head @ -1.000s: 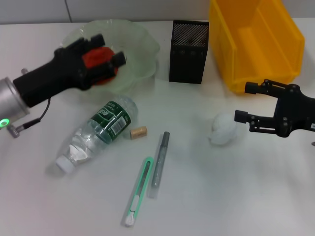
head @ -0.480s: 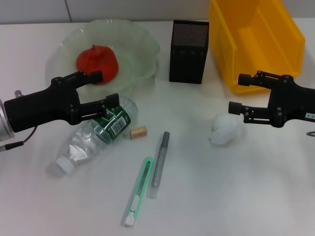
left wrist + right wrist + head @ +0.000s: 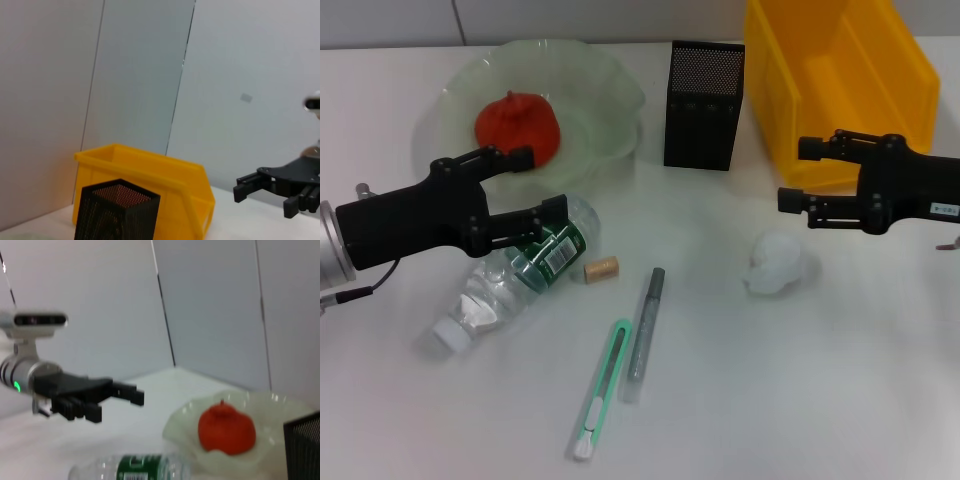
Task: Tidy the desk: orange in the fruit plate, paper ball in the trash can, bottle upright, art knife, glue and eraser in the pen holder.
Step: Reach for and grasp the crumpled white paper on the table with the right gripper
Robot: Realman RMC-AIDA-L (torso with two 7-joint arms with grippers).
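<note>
The round orange fruit (image 3: 517,130) is seen resting in the pale green scalloped glass plate (image 3: 605,90), while the black left gripper (image 3: 540,186), fingers spread wide and empty, is held over the clear plastic bottle (image 3: 515,272) lying on its side, and the black right gripper (image 3: 795,175), likewise spread wide, is positioned above the crumpled white paper ball (image 3: 775,264).

Desk surface (image 3: 800,400): white, matte, plain; fills nearly the whole head view.
Rear wall (image 3: 260,75): pale grey panels, smooth finish.
Panel seams (image 3: 182,65): thin dark vertical lines between panels, seen in both wrist views.
Wall mark (image 3: 245,97): small pale rectangular patch on one panel.
Desk back edge (image 3: 390,45): meets the grey wall along the top of the head view.
Light: even, diffuse; soft faint shadows on the desk.
</note>
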